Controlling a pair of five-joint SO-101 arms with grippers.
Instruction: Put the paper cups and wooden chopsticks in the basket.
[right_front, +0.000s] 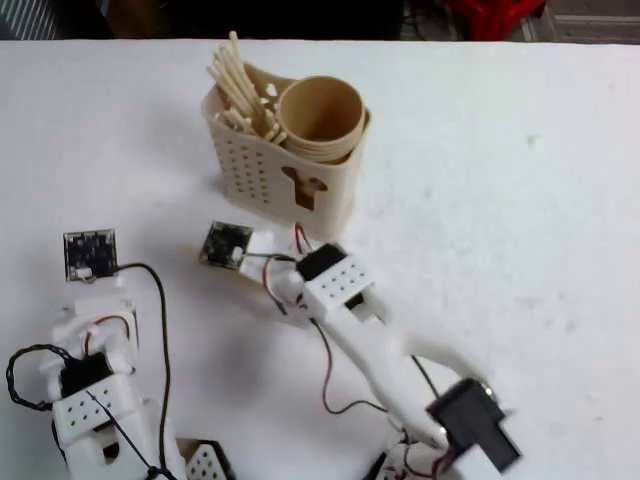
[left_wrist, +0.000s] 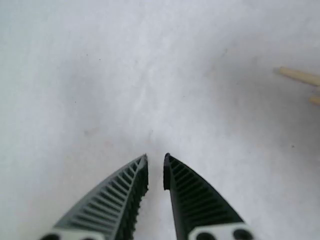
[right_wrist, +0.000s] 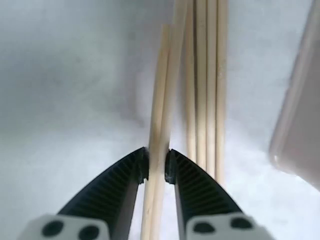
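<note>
Right gripper (right_wrist: 157, 152): we see its two jaws pinched onto a held pair of chopsticks (right_wrist: 162, 90), with no gap on either side of the wood.
Long axis of the held pair: it runs straight out ahead of the gripper, in line with the fingers, and passes back between them toward the wrist.
Loose chopsticks (right_wrist: 206, 75): these lie on the table just beside the held pair and nearly parallel to it, on the side toward the basket (right_wrist: 300, 110).
Held pair, lifted or not: we cannot tell whether it is off the table; it angles slightly away from the loose ones.
Basket from above: the basket (right_front: 270, 175) stands toward the far side of the table (right_front: 520, 200), and the right arm (right_front: 340, 285) stretches up to its near wall.
Already inside: the paper cups (right_front: 322, 115) sit stacked in one half, and the standing chopsticks (right_front: 235, 80) lean upright in the other.
Left gripper (left_wrist: 155, 159): its jaws are all but closed with nothing between them, over bare table; stick tips (left_wrist: 300, 76) show off to one side.
Nearer arm: the right one, by far; the left arm sits well back from the basket.
What the move turns on: we judge the pair must rise and tip end-down, since its axis lies flat while the basket opens upward.
</note>
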